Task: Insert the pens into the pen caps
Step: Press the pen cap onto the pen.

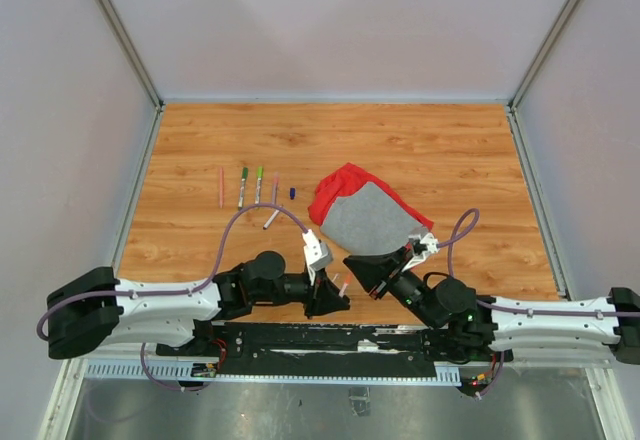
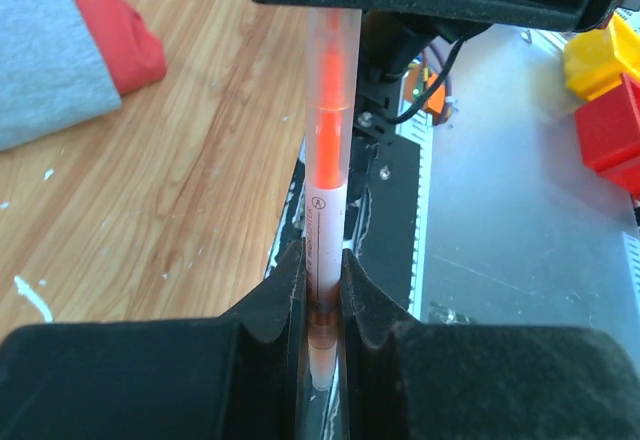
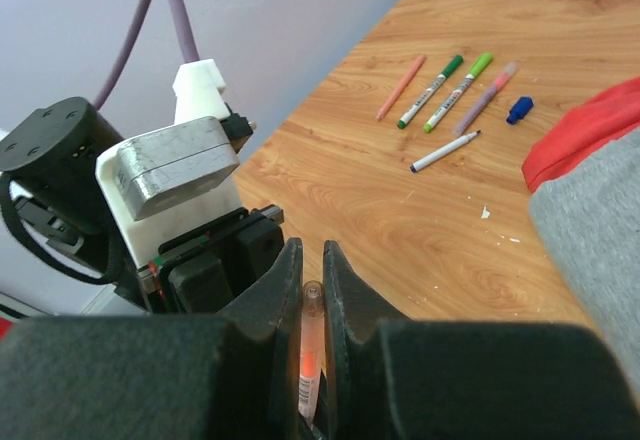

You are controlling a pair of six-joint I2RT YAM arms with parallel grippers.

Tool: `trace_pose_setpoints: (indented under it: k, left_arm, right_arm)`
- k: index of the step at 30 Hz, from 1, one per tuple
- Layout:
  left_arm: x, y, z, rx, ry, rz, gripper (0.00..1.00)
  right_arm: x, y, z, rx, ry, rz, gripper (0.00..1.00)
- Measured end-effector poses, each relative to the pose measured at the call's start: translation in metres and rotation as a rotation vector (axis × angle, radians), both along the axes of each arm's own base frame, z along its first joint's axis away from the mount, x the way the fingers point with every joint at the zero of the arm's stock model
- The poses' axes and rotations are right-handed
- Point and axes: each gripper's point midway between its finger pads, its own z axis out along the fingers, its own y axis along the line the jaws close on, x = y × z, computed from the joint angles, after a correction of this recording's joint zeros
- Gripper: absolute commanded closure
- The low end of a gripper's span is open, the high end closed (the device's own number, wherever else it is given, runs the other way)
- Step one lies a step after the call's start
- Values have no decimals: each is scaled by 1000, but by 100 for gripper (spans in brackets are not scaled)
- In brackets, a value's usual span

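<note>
You had the left gripper (image 2: 322, 260) pinched narrow around the white end of the orange pen (image 2: 328, 130), held off the table (image 1: 460, 150) near its front edge. The right gripper (image 3: 313, 260) was clamped on that pen's opposite, orange end, facing the left one. The other pens (image 1: 242, 187) and a blue cap (image 1: 292, 192) lay farther back, left of the red-and-grey cloth (image 1: 372, 218).
</note>
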Motion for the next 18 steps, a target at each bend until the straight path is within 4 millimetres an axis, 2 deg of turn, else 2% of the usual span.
trace_pose_setpoints:
  k: [7,12,18]
  left_arm:
    - [1,-14,26,-61,-31,-27,99]
    - [6,-23,38,-86,-55,-20,99]
    - [19,-25,47,-114,-78,35,100]
  right_arm:
    - [-2,-17,32,-22,-42,-9,99]
    - [2,-28,47,-72,-64,-49,93]
    - [6,-39,59,-177,-95,-86,63]
